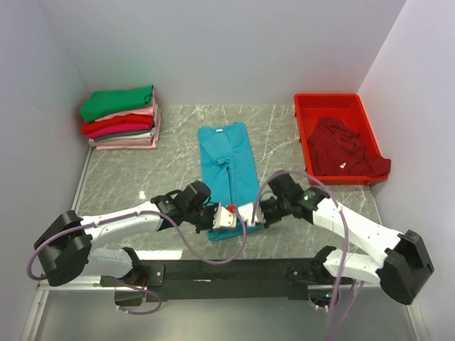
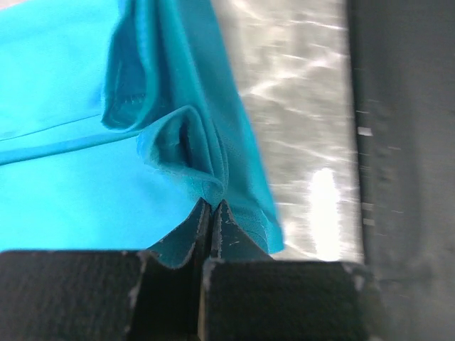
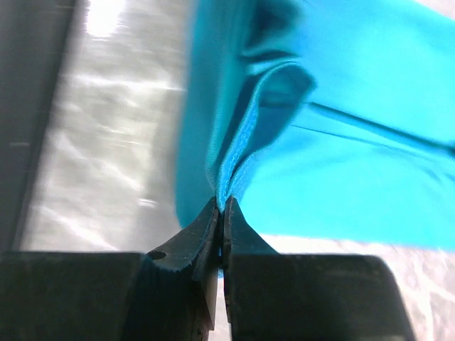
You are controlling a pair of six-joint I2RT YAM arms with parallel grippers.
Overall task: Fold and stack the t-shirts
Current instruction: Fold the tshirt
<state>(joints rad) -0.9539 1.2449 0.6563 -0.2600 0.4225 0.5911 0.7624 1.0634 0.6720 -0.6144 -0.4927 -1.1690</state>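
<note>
**Both grippers clamped on the near hem of the teal-blue t-shirt**

1. Teal-blue t-shirt (image 1: pixel 226 160): lies lengthwise at the centre of the table (image 1: pixel 281 135), folded into a narrow strip running from 12 to 6 o'clock. Its 6 o'clock end is bunched between the two grippers.
2. Left gripper (image 1: pixel 219 217): at the strip's near end, on its 7 o'clock corner. The left wrist view shows the jaws pressed together at (image 2: pixel 212 207) with a pinch of teal cloth caught between them; the fabric puckers above the tips.
3. Right gripper (image 1: pixel 250 214): at the 5 o'clock corner, just beside the left one. In the right wrist view its jaws are closed at (image 3: pixel 222 206) on a folded edge of the same cloth.
4. Folded stack (image 1: pixel 121 121): at 10 o'clock by the back wall, green shirt (image 1: pixel 117 101) on top, pink, red and grey layers beneath.
5. Red tray (image 1: pixel 333 101): at 2 o'clock, holding the crumpled dark maroon shirt (image 1: pixel 345 149).
</note>
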